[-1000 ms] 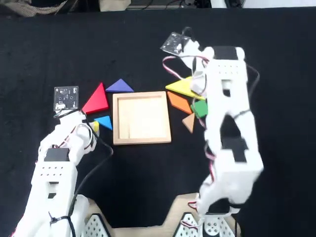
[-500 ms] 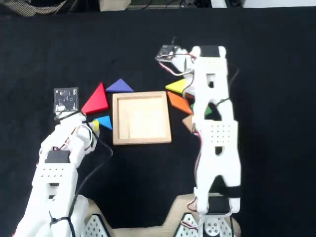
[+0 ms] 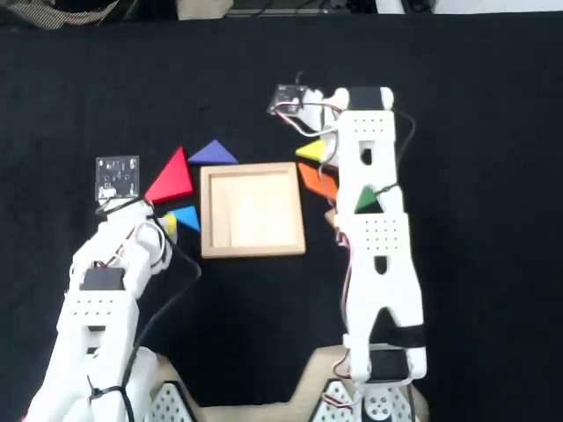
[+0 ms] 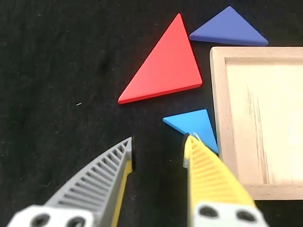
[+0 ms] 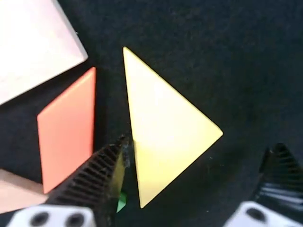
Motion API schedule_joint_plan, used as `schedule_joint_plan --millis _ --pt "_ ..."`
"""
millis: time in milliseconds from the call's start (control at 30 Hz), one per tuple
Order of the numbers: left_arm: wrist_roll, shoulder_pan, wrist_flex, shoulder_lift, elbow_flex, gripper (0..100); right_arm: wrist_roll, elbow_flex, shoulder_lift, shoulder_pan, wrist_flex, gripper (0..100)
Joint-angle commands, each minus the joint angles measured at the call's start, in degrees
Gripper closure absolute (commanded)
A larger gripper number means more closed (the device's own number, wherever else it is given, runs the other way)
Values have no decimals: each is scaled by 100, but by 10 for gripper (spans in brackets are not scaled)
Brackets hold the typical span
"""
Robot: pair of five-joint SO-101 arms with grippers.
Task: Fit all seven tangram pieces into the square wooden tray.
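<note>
As the right gripper (image 5: 201,144) gapes astride the yellow triangle (image 5: 161,127) — the left gripper (image 4: 159,139) gapes too — this thin, stiff, light piece likely wants pinching across 2 edges.

This looks like a robotics lab or a maker's bench, though little of the room shows. A black cloth (image 3: 493,290) covers the table, the white plastic left arm (image 3: 92,308) and right arm (image 3: 380,255) stand at the frame's bottom edge, and cables (image 3: 290,9) trail along the top.
</note>
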State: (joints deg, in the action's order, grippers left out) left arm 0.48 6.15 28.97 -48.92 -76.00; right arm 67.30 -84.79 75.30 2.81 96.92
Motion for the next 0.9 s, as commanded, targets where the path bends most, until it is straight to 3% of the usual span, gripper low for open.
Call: schedule_joint_plan --millis 0,233,433,700,867 --pt "0 13 -114 9 48 816 79 -136 -48 -26 -97 587" --pt "0 13 -114 9 66 816 703 576 -57 -26 -141 588" --pt "0 13 -290 9 31 816 756 567 -101 -9 132 598" --pt "0 13 -299 9 31 859 774 119 -92 -53 413 902" --pt "0 13 -299 9 31 859 765 101 -207 -167 431 956"
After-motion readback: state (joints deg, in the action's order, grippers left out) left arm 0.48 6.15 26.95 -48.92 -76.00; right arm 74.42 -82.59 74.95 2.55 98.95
